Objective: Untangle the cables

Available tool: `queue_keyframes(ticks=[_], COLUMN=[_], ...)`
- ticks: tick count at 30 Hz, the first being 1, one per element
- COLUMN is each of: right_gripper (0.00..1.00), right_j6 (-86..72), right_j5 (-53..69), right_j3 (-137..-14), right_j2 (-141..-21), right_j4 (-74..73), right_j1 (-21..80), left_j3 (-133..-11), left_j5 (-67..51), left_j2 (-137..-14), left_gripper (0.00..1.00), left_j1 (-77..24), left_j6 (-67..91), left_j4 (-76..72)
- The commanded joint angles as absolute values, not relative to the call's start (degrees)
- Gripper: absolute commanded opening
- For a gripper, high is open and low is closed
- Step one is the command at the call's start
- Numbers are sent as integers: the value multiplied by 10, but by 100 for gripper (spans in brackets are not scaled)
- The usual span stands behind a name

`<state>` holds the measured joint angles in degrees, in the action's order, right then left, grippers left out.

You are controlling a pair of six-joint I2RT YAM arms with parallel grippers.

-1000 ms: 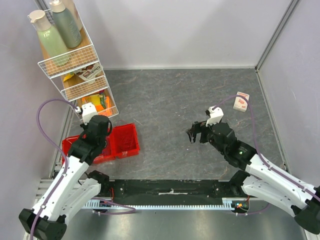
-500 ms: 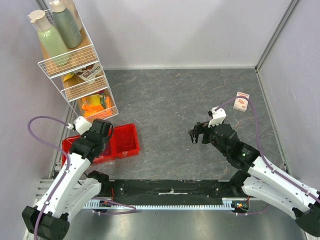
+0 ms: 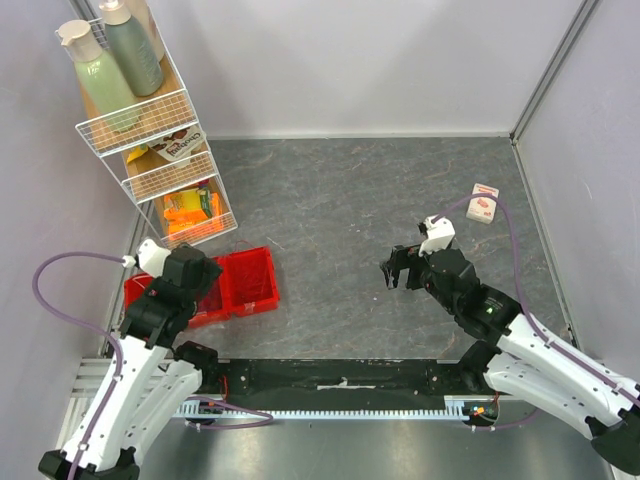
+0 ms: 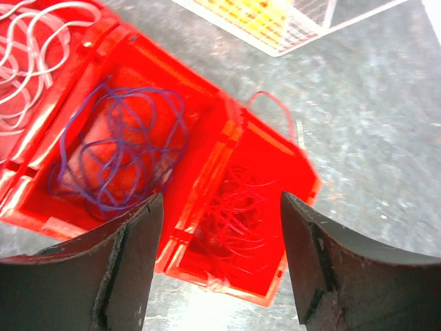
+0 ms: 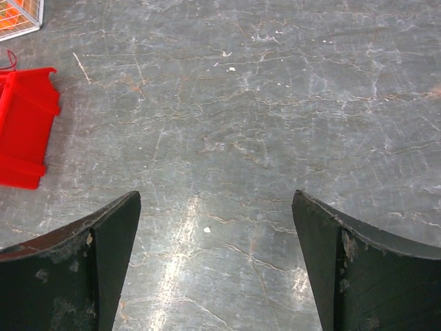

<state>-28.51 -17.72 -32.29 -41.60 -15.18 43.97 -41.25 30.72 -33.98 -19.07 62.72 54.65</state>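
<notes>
Starting far L: a pale lilac side wall (image 3: 35, 190) and a white wire rack (image 3: 152, 150) at the back-L corner of the worktop (image 3: 350, 200), a dark grey stone-look surface w/ pale veins and scuffs. Two pump bottles (image 3: 100, 85) sit on the rack's top shelf, w/ snack packs below and orange/yellow packs on the bottom shelf.

Just in front of the rack, a red bin (image 3: 262, 300) w/ three compartments sits nr the L edge. The task items are all in it:
- white cables (image 4: 27, 41) in the L compartment
- purple cables (image 4: 117, 145) bundled in the middle one
- red cables (image 4: 231, 214) in the R one, w/ one red loop (image 4: 272, 103) hanging over the back rim onto the grey surface

The left gripper (image 4: 220, 207) hovers above the bin, over the purple/red divider. Its jaws are apart w/ nothing btwn them.

A black strip (image 3: 330, 375) runs along the near edge btwn the arm bases. The plain whitish back wall (image 3: 350, 60) spans the rear.

Mid-R, the right gripper (image 5: 215, 200) hangs over grey worktop. Its jaws are spread wide and grip nothing.

Further R, a small white-and-red box (image 3: 484, 203) lies nr the back-R corner, well apart from the bin. A metal post (image 3: 550, 65) marks the corner where the back wall meets the lilac R wall.
</notes>
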Motion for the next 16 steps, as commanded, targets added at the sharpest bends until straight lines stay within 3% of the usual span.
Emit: queue_keyframes(ticks=[1, 5, 10, 16], right_gripper=[98, 98, 98, 98], right_j6=[-281, -285, -295, -268], right_j5=[-231, -312, -407, -377], right_j3=[-365, -388, -409, -405], right_j2=[-395, -359, -296, -180], right_j4=[-177, -220, -277, -229], right_j1=[437, 437, 438, 437], left_j3=[-446, -432, -382, -396], left_j5=[256, 132, -123, -334], left_j2=[-295, -230, -171, -209], left_gripper=[75, 76, 76, 76], left_j1=[-187, -188, -188, -187], left_j6=[513, 392, 301, 313], left_j4=[453, 308, 84, -108])
